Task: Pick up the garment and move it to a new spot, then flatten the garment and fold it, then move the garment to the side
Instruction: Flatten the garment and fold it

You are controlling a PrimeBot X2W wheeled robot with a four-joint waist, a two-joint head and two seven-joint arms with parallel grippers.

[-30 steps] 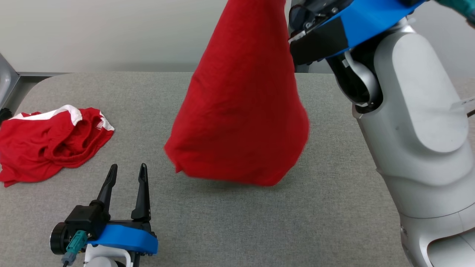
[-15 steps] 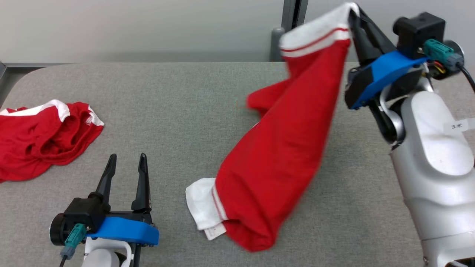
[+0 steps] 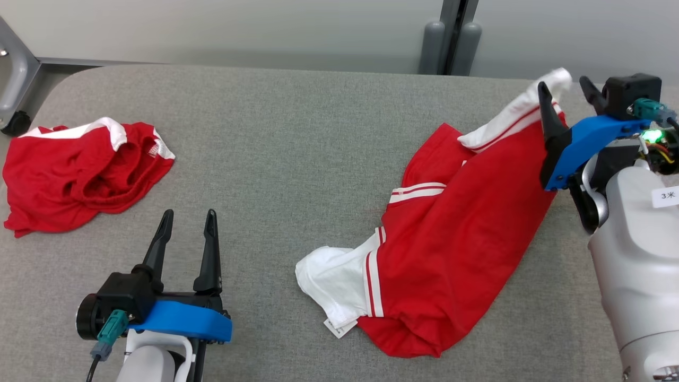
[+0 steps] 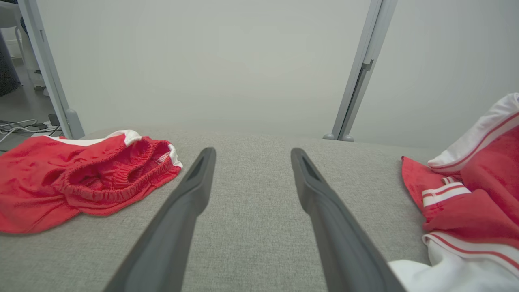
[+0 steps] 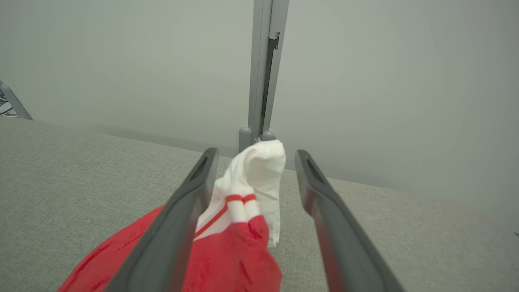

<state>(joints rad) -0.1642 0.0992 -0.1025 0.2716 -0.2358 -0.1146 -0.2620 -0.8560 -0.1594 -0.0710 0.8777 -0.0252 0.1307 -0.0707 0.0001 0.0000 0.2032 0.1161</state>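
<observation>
The garment [image 3: 456, 254], a red shirt with white, red-striped sleeves, lies crumpled on the right half of the grey table [image 3: 292, 132]. One white sleeve end [image 5: 259, 170] rises between the fingers of my right gripper [image 3: 563, 84], which is open; the cloth leans on the left finger [image 5: 182, 219] and stands apart from the other. My left gripper [image 3: 190, 212] rests open near the front left edge, with nothing between its fingers. In the left wrist view the garment [image 4: 466, 202] lies to the right of that gripper [image 4: 253, 151].
A second red piece of clothing [image 3: 79, 170] with white trim is bunched at the table's left edge. A grey post [image 3: 451, 37] stands behind the table's far edge, against a pale wall. A metal frame leg [image 3: 16, 79] is at the far left.
My right gripper came down to the right with the garment and opened. The garment, hanging in the air a second ago, now lies on the table. The head camera also shifted.
</observation>
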